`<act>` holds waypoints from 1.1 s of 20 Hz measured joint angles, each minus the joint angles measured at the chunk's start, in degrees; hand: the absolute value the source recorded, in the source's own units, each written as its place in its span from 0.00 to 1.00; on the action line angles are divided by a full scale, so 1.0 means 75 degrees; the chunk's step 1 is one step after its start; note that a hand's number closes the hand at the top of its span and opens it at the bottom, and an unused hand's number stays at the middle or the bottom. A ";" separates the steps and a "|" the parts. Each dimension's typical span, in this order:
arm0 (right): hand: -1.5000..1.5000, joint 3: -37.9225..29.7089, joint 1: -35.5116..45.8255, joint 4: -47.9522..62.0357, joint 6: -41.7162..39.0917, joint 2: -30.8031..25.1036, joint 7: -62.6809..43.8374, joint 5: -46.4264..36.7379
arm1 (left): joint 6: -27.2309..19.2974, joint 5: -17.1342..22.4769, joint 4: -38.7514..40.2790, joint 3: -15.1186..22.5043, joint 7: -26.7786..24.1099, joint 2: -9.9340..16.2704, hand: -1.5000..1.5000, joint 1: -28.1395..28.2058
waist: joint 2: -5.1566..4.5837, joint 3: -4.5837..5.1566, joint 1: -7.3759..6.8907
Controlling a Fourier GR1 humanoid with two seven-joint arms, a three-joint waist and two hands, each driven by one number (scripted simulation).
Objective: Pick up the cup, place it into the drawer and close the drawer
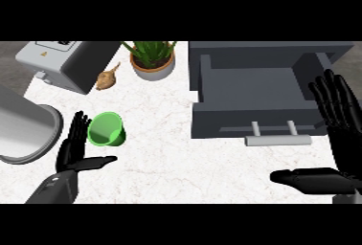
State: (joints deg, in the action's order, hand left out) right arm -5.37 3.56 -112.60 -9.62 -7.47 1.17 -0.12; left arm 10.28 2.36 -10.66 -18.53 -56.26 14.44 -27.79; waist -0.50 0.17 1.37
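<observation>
A green cup (107, 129) stands upright on the white counter at the left, its mouth facing up. My left hand (75, 148) is open just left of it, fingers straight beside the cup's rim and thumb stretched out below it. The grey drawer (249, 95) stands pulled open at the upper right, its inside bare, with a pale handle (277, 139) on its front. My right hand (338, 119) is open at the right edge, fingers up, its thumb pointing left below the drawer's front.
A potted plant (152, 58) stands at the back beside a brown ginger root (108, 79). A grey toaster (65, 60) sits at the back left, and a large metal pot (25, 129) fills the left edge.
</observation>
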 measured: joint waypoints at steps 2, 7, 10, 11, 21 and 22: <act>0.00 -0.0049 0.0015 -0.0058 -0.0030 -0.0037 -0.0056 0.0057 | 0.0047 -0.0001 0.0087 -0.0022 -0.0028 0.0047 0.00 -0.0027 | -0.0006 0.0003 0.0015; 0.00 0.0129 0.0166 -0.0069 0.0092 0.0096 -0.0210 -0.0076 | 0.0114 -0.0004 0.0187 -0.0052 -0.0062 0.0029 0.00 -0.0115 | -0.0018 0.0007 0.0028; 0.00 0.0060 0.0144 -0.0112 0.0034 0.0052 -0.0249 0.0020 | 0.0226 0.0014 0.0181 -0.0056 -0.0013 -0.0042 0.00 -0.0215 | -0.0013 0.0006 0.0030; 0.00 0.0056 0.0105 -0.0062 -0.0012 0.0038 -0.0176 0.0031 | 0.0267 0.0022 0.0180 -0.0065 -0.0030 -0.0049 0.00 -0.0202 | -0.0020 0.0008 0.0041; 0.00 0.0203 0.0147 0.0144 0.0021 0.0157 -0.0020 -0.0100 | 0.1000 0.0137 0.0004 -0.0077 0.0184 -0.0180 1.00 -0.0442 | -0.0032 0.0009 0.0057; 0.00 0.0175 0.0104 0.0159 -0.0006 0.0153 0.0036 -0.0057 | 0.1048 0.0144 -0.0017 -0.0070 0.0163 -0.0263 1.00 -0.0414 | -0.0032 0.0010 0.0064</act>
State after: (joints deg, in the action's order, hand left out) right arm -4.05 4.34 -111.41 -9.66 -6.32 1.44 -0.55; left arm 18.14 3.44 -10.79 -19.06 -55.04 12.46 -30.89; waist -0.74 0.24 1.84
